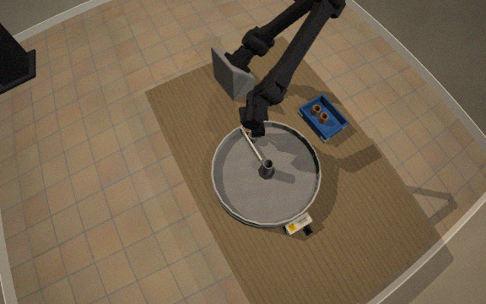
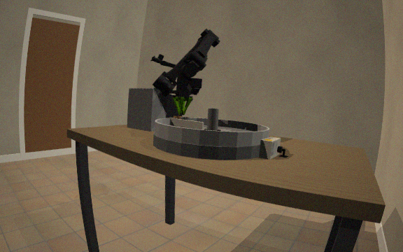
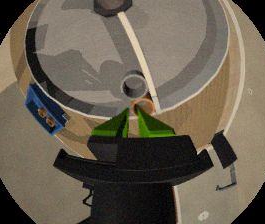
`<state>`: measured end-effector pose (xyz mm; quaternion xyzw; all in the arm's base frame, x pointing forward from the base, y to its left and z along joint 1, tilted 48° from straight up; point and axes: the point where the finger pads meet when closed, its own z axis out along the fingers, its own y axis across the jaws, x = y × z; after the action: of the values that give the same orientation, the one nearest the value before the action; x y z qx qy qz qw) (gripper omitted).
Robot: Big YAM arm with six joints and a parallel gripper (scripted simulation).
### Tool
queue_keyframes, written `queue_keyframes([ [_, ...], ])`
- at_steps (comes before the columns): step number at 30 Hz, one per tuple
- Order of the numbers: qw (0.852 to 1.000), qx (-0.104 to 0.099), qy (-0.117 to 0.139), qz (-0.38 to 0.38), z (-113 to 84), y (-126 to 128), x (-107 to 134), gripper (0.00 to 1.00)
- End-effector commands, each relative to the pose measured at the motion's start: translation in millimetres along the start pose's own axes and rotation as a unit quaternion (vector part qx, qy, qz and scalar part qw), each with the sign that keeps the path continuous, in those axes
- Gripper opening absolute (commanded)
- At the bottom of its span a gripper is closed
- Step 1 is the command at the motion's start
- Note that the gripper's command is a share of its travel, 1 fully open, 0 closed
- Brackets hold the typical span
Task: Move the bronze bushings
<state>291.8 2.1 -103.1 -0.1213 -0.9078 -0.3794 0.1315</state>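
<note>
My gripper (image 2: 180, 114) (image 3: 133, 111) is slightly open, with a narrow empty gap between its green fingertips. It hangs fingers down at the turntable's (image 1: 247, 194) (image 2: 208, 141) rim, just above a bronze bushing (image 1: 247, 132) (image 3: 153, 111). In the wrist view the right fingertip overlaps that bushing's near-left rim. A grey bushing (image 1: 253, 138) (image 3: 134, 98) stands upright close beside it, towards the centre post. The blue crate (image 1: 334, 132) (image 3: 33, 105) holds two upright bronze bushings, one bushing (image 1: 315, 111) (image 3: 42, 111) beside the other bushing (image 1: 324, 118) (image 3: 51, 121).
A pale bar (image 1: 252, 144) (image 2: 192, 124) (image 3: 138, 49) runs from the centre post (image 1: 267, 166) (image 2: 213, 119) to the rim, right beside the bronze bushing. A grey block (image 1: 226, 78) (image 2: 140, 108) stands behind the turntable. A white box (image 1: 299, 224) (image 2: 271, 147) sits against its outer wall.
</note>
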Motion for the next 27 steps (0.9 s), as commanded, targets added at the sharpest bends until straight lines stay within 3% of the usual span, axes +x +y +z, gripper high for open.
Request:
queue_keyframes([
  [1,1.0,-0.002,0.002,0.011,6.7,-3.3,1.2,0.14],
  [27,1.0,-0.001,0.005,0.008,7.5,-1.4,-0.3,0.14],
])
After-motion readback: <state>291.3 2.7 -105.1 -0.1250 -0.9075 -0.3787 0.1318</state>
